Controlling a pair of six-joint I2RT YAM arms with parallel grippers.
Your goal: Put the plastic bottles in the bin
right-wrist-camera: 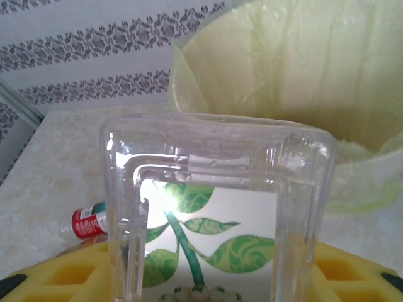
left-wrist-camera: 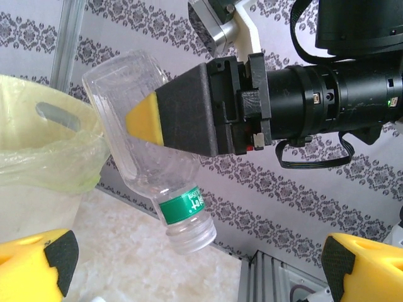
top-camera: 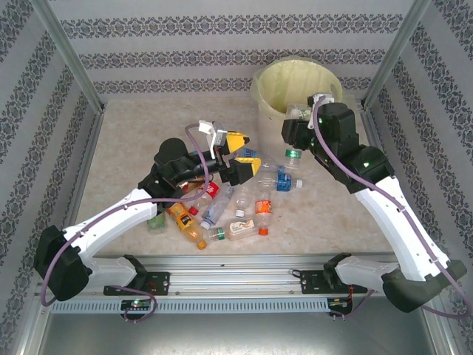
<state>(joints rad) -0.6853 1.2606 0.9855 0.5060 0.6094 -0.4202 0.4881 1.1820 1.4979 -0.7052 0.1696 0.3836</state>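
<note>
1. Right fingers [left-wrist-camera: 182, 116] clamped on clear green-labelled bottle [left-wrist-camera: 126, 126], neck down, just beside bin [top-camera: 267, 103].
2. Left fingers [top-camera: 236, 139] spread wide, empty, over bottle pile [top-camera: 236, 214] on counter [top-camera: 126, 140].
3. Red-labelled bottle [right-wrist-camera: 88, 221] lying flat on counter.

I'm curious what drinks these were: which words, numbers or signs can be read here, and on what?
Green neck band of the clear plastic bottle: white lettering, too blurred to read.
White label on the same bottle: green leaf drawing, no words visible.
Small red-labelled bottle: print too small to read.
Labels of the heaped bottles: too small to read.
</note>
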